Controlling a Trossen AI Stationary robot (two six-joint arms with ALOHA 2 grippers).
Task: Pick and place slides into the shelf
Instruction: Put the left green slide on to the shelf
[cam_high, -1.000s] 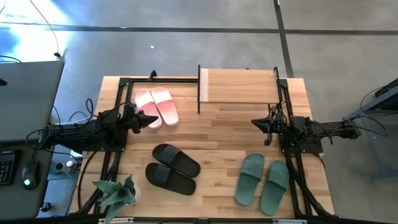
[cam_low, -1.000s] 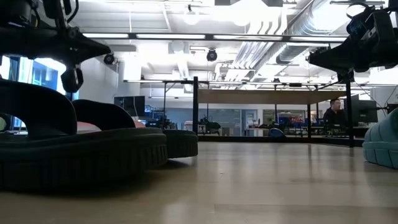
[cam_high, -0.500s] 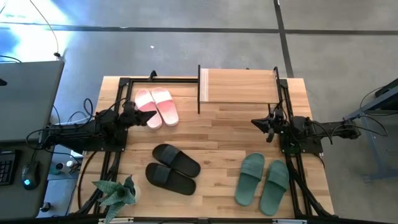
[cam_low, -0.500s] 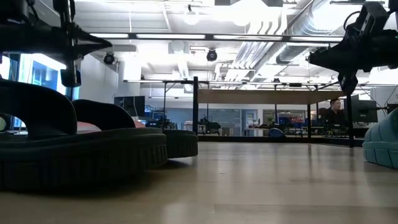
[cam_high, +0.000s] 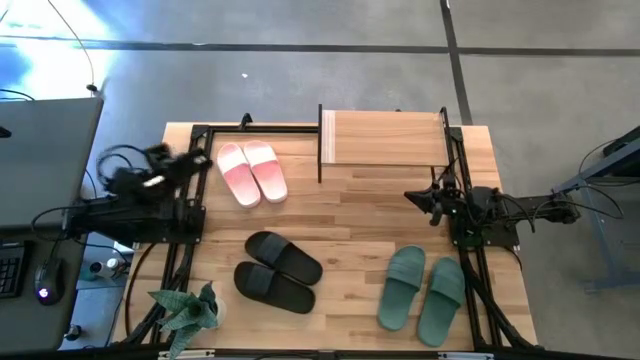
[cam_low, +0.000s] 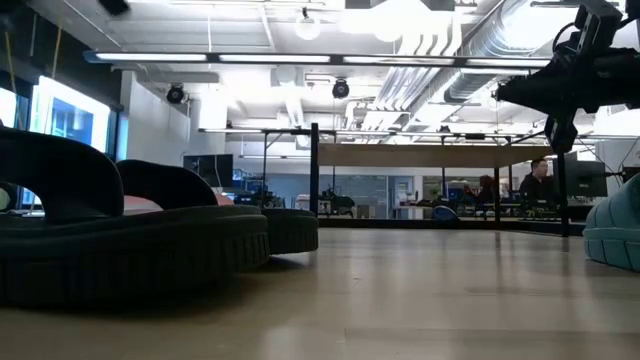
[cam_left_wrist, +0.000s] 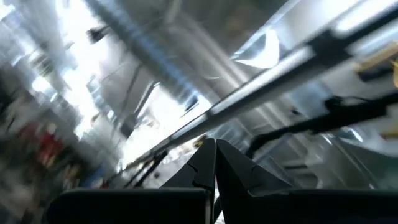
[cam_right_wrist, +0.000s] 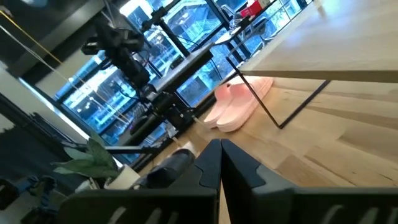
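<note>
Three pairs of slides lie sole-down on the wooden table: pink-white (cam_high: 252, 172) at the far left, black (cam_high: 280, 270) near the middle, sage green (cam_high: 422, 290) at the near right. The shelf (cam_high: 385, 138) stands at the far edge, its top board bare. My left gripper (cam_high: 195, 160) is shut and raised over the table's left edge, tipped up at the ceiling (cam_left_wrist: 215, 158). My right gripper (cam_high: 412, 198) hovers shut and level at the right, pointing across the table (cam_right_wrist: 221, 155). The right wrist view shows the pink slides (cam_right_wrist: 239, 99) beside a shelf upright.
A potted plant (cam_high: 185, 310) stands at the near left corner. Black frame rails (cam_high: 190, 200) run along both sides of the table. A desk (cam_high: 40, 160) sits beyond the left edge. Bare wood lies between the shelf and the black and green pairs.
My left gripper has drawn back from the pink slides toward the table's left edge, risen and tipped upward, leaving the low view. My right gripper has rolled about its own axis while staying in place. The slides have not moved.
</note>
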